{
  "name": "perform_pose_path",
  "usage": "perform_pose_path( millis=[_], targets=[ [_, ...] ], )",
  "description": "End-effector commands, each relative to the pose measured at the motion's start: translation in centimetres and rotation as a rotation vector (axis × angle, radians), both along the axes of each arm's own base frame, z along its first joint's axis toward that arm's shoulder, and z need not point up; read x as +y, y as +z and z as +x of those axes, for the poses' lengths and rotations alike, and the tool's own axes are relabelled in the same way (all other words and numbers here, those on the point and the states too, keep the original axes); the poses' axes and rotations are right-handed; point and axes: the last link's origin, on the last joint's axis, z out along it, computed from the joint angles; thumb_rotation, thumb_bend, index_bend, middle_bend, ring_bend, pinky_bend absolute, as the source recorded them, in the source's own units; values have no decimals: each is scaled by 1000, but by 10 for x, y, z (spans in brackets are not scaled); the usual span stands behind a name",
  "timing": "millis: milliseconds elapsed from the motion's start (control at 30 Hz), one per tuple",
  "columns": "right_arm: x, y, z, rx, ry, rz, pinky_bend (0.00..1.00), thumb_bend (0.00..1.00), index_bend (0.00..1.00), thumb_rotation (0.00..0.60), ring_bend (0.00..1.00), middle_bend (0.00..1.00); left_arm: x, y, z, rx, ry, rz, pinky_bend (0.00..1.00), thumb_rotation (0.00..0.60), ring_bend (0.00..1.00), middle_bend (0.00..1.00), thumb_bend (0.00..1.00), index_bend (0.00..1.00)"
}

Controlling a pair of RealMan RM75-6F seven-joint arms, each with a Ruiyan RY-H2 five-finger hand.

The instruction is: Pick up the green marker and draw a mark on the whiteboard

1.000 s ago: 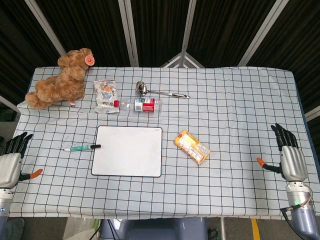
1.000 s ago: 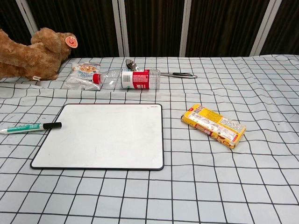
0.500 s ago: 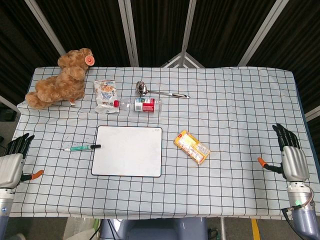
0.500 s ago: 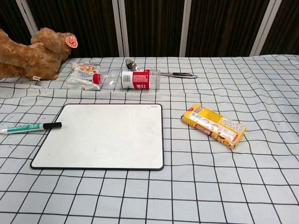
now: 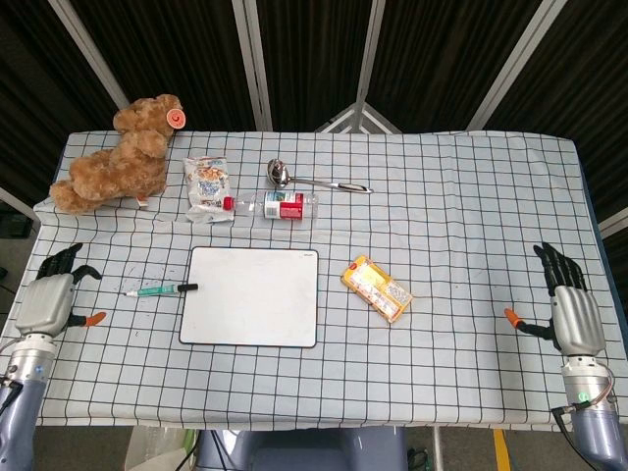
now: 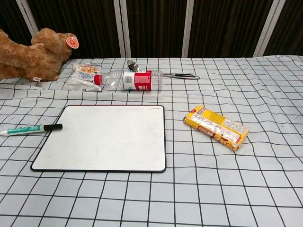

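Observation:
The green marker (image 5: 157, 290) (image 6: 29, 128) with a black cap lies flat on the checked cloth, its cap touching the left edge of the whiteboard (image 5: 251, 295) (image 6: 104, 137). The board's white face is blank. My left hand (image 5: 54, 297) hovers at the table's left edge, a short way left of the marker, fingers spread and holding nothing. At the right edge my right hand (image 5: 569, 303) is likewise open and empty, far from the board. Neither hand shows in the chest view.
A brown teddy bear (image 5: 116, 157) lies at the back left. A snack bag (image 5: 207, 183), a plastic bottle (image 5: 275, 205) and a metal ladle (image 5: 314, 181) sit behind the board. A yellow snack pack (image 5: 377, 288) lies to the board's right.
My left hand has moved down and to the right, closer to the marker. The right hand has barely shifted. Marker and board are unmoved.

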Motion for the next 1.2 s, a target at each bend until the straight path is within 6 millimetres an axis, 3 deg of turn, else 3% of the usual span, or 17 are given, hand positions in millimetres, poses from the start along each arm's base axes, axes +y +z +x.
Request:
perform_pose_path(
  millis=[33, 333, 667, 1200],
  targets=[
    [0, 0, 0, 0, 0, 1, 0, 209, 0, 600, 0, 0, 27, -21, 8, 36, 7, -35, 0, 600, 0, 0, 247, 419],
    [0, 1, -1, -8, -1, 3, 0, 209, 0, 600, 0, 0, 55, -58, 15, 85, 56, -85, 0, 600, 0, 0, 312, 448],
    [0, 1, -1, -9, 1, 4, 0, 209, 0, 600, 0, 0, 61, -90, 19, 65, 107, -135, 0, 600, 0, 0, 365, 472],
    [0, 1, -1, -11, 0, 5, 0, 209, 0, 600, 0, 0, 62, -112, 29, 55, 89, -165, 0, 600, 0, 0, 405, 485]
  ],
)
